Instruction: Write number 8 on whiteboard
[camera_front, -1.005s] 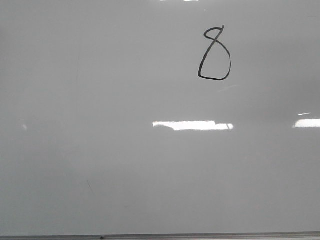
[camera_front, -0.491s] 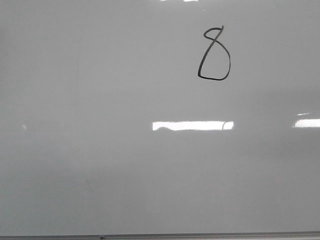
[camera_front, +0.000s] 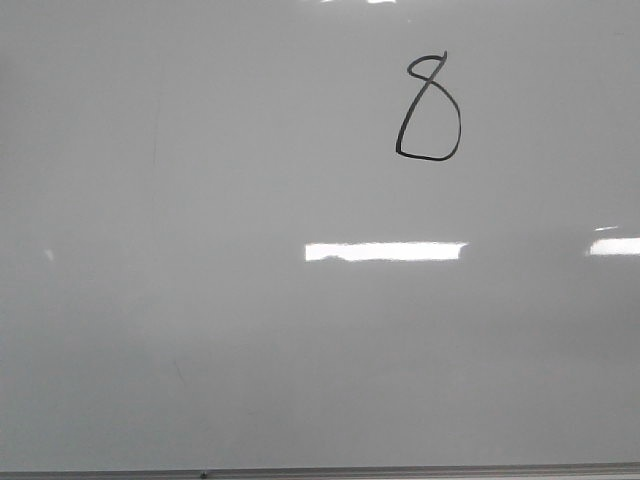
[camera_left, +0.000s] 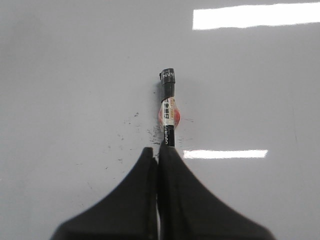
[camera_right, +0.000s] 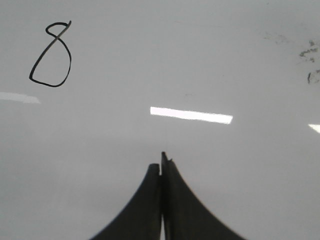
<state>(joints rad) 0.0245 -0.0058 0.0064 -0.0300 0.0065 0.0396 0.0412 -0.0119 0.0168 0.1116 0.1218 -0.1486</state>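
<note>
Left fingers (camera_left: 159, 150) gripping marker (camera_left: 168, 107), number 8 (camera_front: 430, 108) on whiteboard (camera_front: 200, 300)

We see the large glossy pale grey-white whiteboard (camera_front: 200, 330) lying open across the whole front view; nothing stands on it there. Its only mark there is the small hand-drawn black number 8 (camera_front: 430, 108), flat ink, no barrier to passage. A thin grey metal frame edge (camera_front: 320, 472) bounds the near side. In the left wrist view, a slim black marker with a white label (camera_left: 168, 107) protrudes beyond the fingertips over the board.
</note>
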